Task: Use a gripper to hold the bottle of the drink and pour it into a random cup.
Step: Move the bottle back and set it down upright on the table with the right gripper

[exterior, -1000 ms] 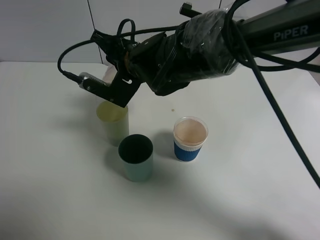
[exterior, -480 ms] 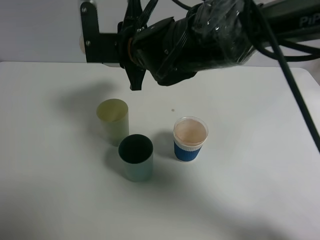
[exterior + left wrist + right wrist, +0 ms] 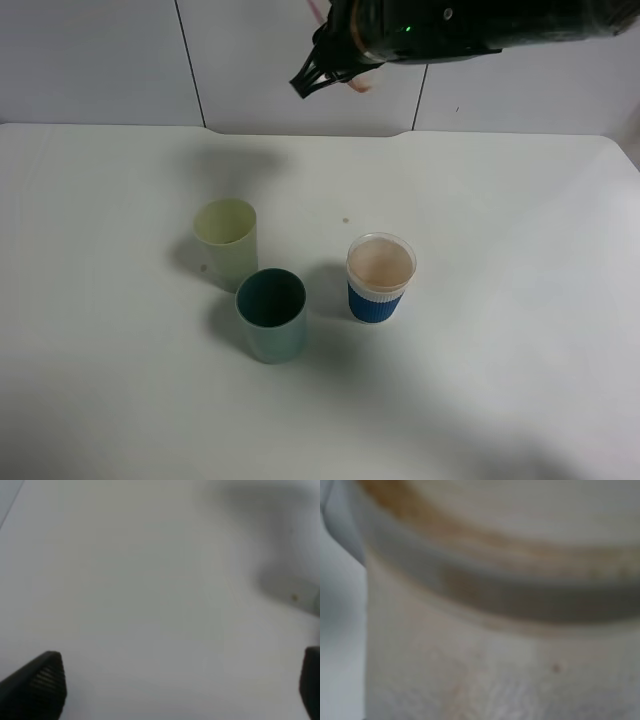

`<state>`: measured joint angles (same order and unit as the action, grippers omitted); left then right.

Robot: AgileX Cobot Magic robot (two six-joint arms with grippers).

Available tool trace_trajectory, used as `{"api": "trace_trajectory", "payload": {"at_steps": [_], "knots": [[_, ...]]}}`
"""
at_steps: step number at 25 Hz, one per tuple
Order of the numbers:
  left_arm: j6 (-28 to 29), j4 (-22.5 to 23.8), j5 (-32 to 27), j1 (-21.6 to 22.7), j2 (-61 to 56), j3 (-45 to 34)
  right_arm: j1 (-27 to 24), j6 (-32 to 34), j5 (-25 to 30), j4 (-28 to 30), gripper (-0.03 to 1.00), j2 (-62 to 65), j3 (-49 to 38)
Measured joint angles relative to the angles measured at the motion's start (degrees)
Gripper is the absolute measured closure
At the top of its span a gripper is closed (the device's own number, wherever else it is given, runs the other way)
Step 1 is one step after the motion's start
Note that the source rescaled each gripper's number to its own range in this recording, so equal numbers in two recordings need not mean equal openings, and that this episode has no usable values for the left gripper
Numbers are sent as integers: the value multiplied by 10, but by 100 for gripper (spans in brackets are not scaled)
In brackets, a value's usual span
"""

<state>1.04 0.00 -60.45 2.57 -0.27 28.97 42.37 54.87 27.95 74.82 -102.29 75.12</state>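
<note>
The pale yellow-green cup (image 3: 226,240) stands upright on the white table (image 3: 500,380), left of centre. My right gripper (image 3: 328,68) is high at the top edge of the exterior view, mostly cut off, beyond the cups. A small pinkish part of the bottle (image 3: 358,82) shows beside it. In the right wrist view the bottle (image 3: 485,630) fills the frame as a blurred pale surface, and no fingers show. My left gripper (image 3: 180,690) is open and empty over bare table, with one black fingertip (image 3: 42,682) at each side of its view.
A dark teal-green tumbler (image 3: 271,313) stands just in front of the yellow-green cup. A blue-sleeved clear cup (image 3: 380,277) holding a pale pinkish drink stands to the right. A white panelled wall (image 3: 100,60) runs behind the table.
My right gripper, tilted low over the yellow-green cup a second ago, has risen and swung to the right, up to the top edge of the exterior view. The cups have not moved.
</note>
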Motion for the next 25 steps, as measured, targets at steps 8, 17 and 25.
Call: {"api": "trace_trajectory", "payload": {"at_steps": [8, 17, 25], "knots": [[0, 0, 0, 0, 0, 0, -81, -61, -84, -217, 96, 5, 0], [0, 0, 0, 0, 0, 0, -142, -117, -178, -271, 96, 6, -40], [0, 0, 0, 0, 0, 0, -192, -121, -303, -266, 96, 6, -128]]}}
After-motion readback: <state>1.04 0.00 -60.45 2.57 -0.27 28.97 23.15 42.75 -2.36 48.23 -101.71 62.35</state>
